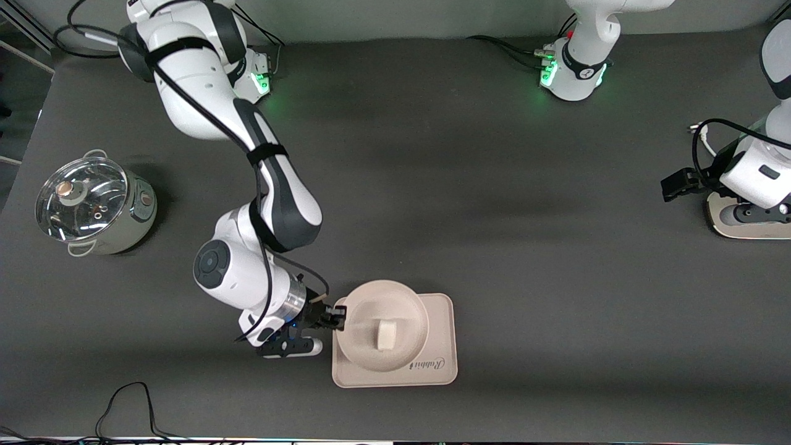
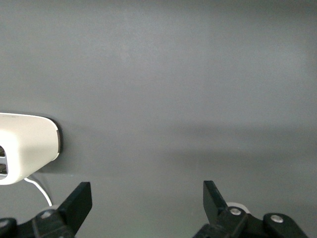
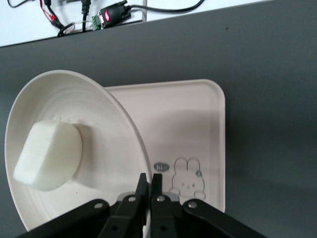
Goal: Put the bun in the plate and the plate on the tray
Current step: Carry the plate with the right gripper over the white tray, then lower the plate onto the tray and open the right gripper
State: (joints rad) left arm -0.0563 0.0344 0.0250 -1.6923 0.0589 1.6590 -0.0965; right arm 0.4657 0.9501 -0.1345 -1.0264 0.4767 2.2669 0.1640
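The bun (image 1: 387, 334) lies in the round plate (image 1: 401, 306), which sits over the rectangular tray (image 1: 442, 334) and overhangs the tray's edge farthest from the front camera. My right gripper (image 1: 338, 317) is shut on the plate's rim at the side toward the right arm's end of the table. In the right wrist view its fingers (image 3: 150, 181) pinch the rim of the plate (image 3: 74, 99), with the bun (image 3: 47, 156) inside and the tray (image 3: 188, 114) with its drawing below. My left gripper (image 1: 668, 187) is open and empty (image 2: 147, 191) over bare table at the left arm's end, waiting.
A cream-white pot with a glass lid (image 1: 86, 204) stands toward the right arm's end. A white device (image 1: 748, 225) lies on the table by the left gripper and shows in the left wrist view (image 2: 25, 153). A black cable (image 1: 130, 402) lies near the front edge.
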